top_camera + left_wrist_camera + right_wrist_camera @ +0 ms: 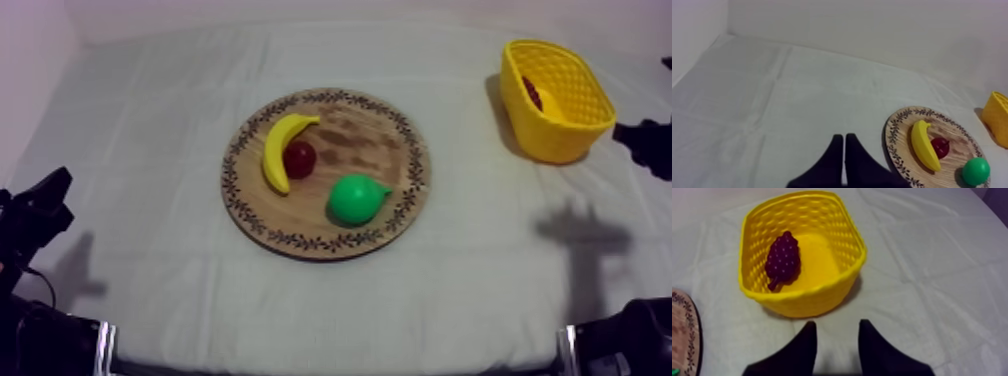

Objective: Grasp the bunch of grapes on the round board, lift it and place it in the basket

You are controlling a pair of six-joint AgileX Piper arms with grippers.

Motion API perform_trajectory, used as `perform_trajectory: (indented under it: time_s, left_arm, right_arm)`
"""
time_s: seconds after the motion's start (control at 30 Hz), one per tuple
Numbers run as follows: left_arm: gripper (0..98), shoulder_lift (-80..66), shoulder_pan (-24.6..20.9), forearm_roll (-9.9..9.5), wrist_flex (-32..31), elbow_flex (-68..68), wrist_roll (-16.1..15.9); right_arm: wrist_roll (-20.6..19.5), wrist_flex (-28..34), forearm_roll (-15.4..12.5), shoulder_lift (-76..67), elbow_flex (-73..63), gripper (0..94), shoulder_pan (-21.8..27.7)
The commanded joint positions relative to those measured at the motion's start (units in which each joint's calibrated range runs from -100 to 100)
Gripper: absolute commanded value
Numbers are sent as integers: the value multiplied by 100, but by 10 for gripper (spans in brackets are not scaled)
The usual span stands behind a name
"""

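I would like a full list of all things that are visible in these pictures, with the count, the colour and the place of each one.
table cloth: one, grey-white, covers the table
wooden board: one, brown with a patterned rim, middle of the table
banana: one, yellow, on the board
small red fruit: one, dark red, on the board, right against the banana
pear: one, green, on the board, apart from the banana
yellow basket: one, yellow, on the cloth at my right side
bunch of grapes: one, dark purple, lying inside the basket
left gripper: one, black, fingers together, beside the board
right gripper: one, black, fingers apart and empty, close to the basket
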Motion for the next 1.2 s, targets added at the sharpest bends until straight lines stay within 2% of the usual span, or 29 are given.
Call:
perform_trajectory:
  time_s: [0.0, 0.2, 0.4, 0.6, 0.87, 1.0, 1.17]
  left_arm:
    - [1, 0, -2, 1, 2, -2, 1]
    - [1, 0, -2, 1, 2, -2, 0]
    - [1, 0, -2, 1, 2, -2, 0]
    - [1, 0, -2, 1, 2, -2, 0]
    - [1, 0, -2, 1, 2, -2, 0]
    - [1, 0, -2, 1, 2, -2, 1]
    - [1, 0, -2, 1, 2, -2, 0]
  right_arm:
    - [187, -54, -106, -672, 442, 250, 9]
    - [568, -108, -414, -1707, 1194, 225, 53]
    - [878, -101, -712, -2450, 1632, 149, 26]
    - [1596, -45, -1460, -3229, 1922, 83, -4]
    - [2115, 473, -2166, -3987, 1985, 14, -110]
    - [2124, 721, -2357, -4245, 1988, 6, -114]
    - [2145, 833, -2414, -4340, 1989, 4, -104]
